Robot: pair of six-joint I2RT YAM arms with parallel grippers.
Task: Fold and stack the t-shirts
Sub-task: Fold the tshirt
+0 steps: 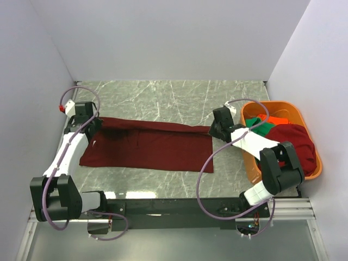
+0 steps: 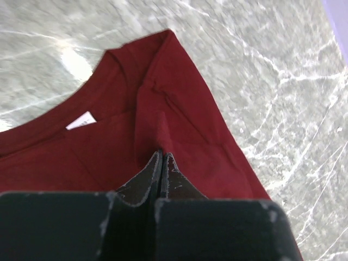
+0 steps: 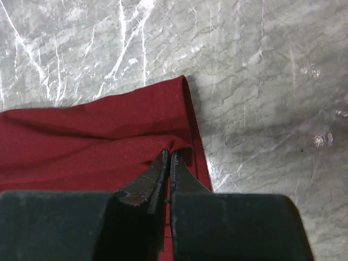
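shirt: maroon t-shirt [image 1: 147, 149] lies as a long strip on desk [image 1: 163, 98] | left gripper [image 2: 162, 156] clenched on cloth at its neck end | right gripper [image 3: 168, 156] clenched on cloth at its opposite end | handling: light, limp, likely sags between pinches; take edge corners, keep taut

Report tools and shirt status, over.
Both clamped shut: left tool on dark maroon cloth t-shirt near its collar, right tool on its opposite end. Shirt stretched along grey marble table. Nothing in the way.
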